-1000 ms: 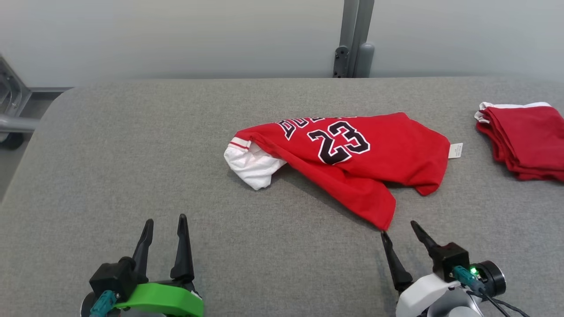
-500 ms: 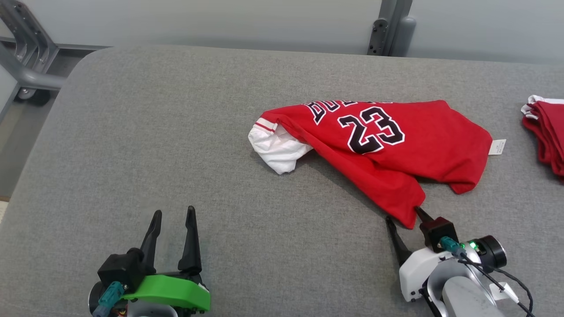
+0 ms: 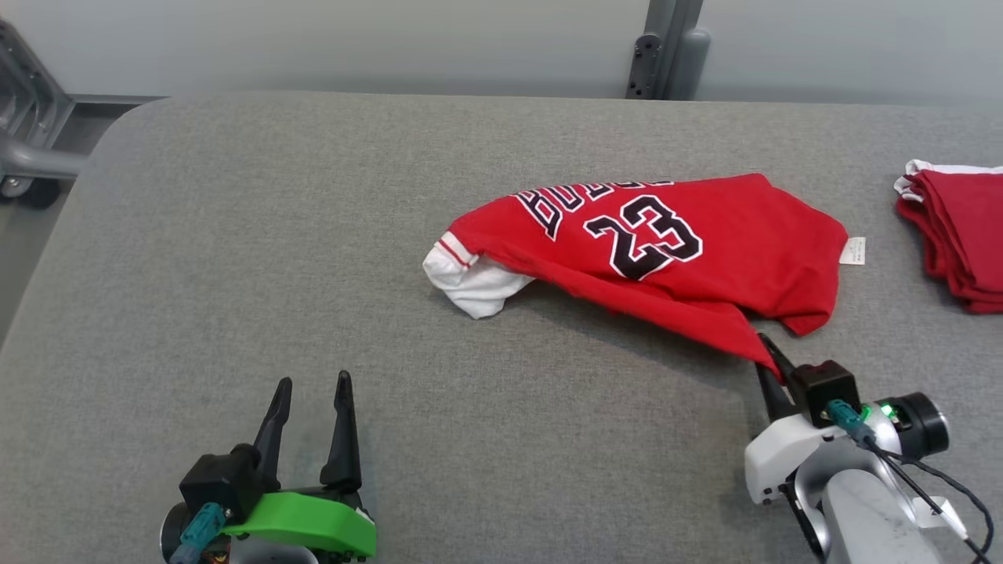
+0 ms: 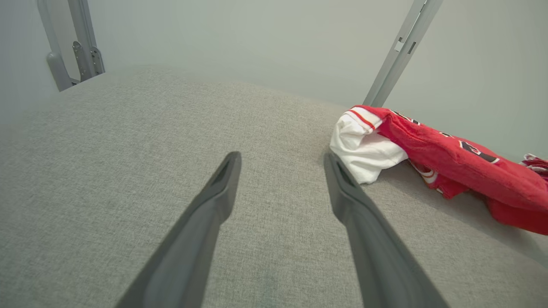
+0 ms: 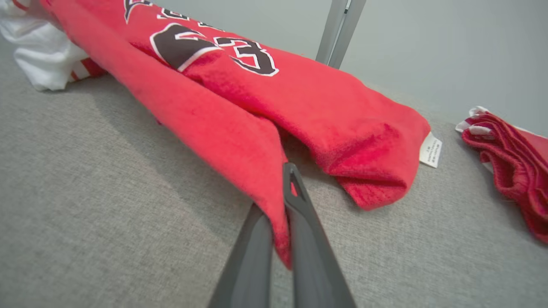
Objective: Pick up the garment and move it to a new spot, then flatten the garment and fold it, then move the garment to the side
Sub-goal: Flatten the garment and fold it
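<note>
The garment (image 3: 689, 251) is a red jersey with a black "23" and white sleeve, crumpled at the middle right of the grey table (image 3: 313, 235). My right gripper (image 3: 764, 356) is shut on the jersey's near corner. In the right wrist view the red cloth (image 5: 239, 141) is pinched between my right gripper (image 5: 282, 192). My left gripper (image 3: 312, 392) stands open at the lower left, well apart from the jersey. The left wrist view shows my left gripper (image 4: 282, 160) open, with the white sleeve (image 4: 364, 145) just beyond its right finger.
A folded stack of red garments (image 3: 960, 235) lies at the table's right edge, also in the right wrist view as folded red garments (image 5: 513, 162). A metal post (image 3: 666, 51) stands behind the table. A grey frame (image 3: 23, 149) sits off the far left corner.
My right gripper reached the jersey's near corner and closed on it. The head camera shifted. The left gripper stayed open in place.
</note>
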Robot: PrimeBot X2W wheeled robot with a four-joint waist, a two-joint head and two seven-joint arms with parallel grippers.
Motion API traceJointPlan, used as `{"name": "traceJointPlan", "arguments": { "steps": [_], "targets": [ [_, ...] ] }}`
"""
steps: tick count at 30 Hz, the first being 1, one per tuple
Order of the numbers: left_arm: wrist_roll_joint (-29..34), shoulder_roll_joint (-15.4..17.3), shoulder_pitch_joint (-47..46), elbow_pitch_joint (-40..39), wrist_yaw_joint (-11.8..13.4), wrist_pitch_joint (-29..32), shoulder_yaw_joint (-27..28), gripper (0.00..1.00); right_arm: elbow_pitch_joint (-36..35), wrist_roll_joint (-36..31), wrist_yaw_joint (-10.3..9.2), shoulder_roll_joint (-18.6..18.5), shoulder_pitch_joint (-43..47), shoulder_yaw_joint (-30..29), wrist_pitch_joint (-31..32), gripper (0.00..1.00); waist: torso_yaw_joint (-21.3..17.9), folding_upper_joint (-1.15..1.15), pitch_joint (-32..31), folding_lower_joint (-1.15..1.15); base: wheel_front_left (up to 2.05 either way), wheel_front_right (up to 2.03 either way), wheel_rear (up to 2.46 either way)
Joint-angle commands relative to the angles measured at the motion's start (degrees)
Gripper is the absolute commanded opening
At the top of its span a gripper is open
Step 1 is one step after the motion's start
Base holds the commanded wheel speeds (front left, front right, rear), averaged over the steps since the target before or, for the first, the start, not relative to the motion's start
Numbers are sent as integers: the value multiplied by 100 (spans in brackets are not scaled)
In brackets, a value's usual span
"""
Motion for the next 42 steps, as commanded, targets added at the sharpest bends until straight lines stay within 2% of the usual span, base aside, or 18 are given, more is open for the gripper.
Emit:
{"name": "traceJointPlan", "arguments": {
  "steps": [1, 8, 17, 20, 21, 22, 31, 37, 42],
  "targets": [
    [68, -6, 29, 8, -23, -2, 9, 100, -112, -70, -11, -110, 102, -89, -16, 0, -179, 0, -42, 0, 0, 0, 0],
    [98, -19, 26, 44, -35, -2, -23, 100, -603, -261, -11, -293, 488, -467, -16, 0, -478, 0, -20, 0, 0, 0, 0],
    [129, -19, -64, 75, -71, -2, -45, 100, -488, -234, -11, -218, 848, -836, -17, 1, -677, 0, 53, 0, 0, 0, 0],
    [111, -17, -78, 98, -70, -2, -42, 100, -472, -191, -11, -171, 867, -913, -17, 55, -734, 0, 46, 0, 0, 0, 0],
    [100, -14, -77, 106, -68, -2, -35, 100, -474, -175, -11, -152, 880, -931, -17, 91, -759, 0, 37, 0, 0, 0, 0],
    [96, -9, -74, 110, -66, -2, -29, 100, -496, -155, -11, -138, 891, -959, -17, 100, -785, 0, 29, 0, 0, 0, 0],
    [104, 86, -190, 239, -101, 26, -39, 100, -891, 107, -10, -66, 1152, -1053, -17, 100, -1116, 0, -96, 0, 0, 0, 0],
    [72, 175, -547, 629, -182, 263, -110, 100, -1547, 401, -11, -25, 1370, -1306, -17, 100, -1342, 0, -105, 0, 0, 0, 0],
    [94, 275, -1127, 1247, -271, 475, -129, 100, -2193, 491, -11, 7, 1358, -1495, -17, 100, -1506, 0, 33, 0, 0, 0, 0]
  ]
}}
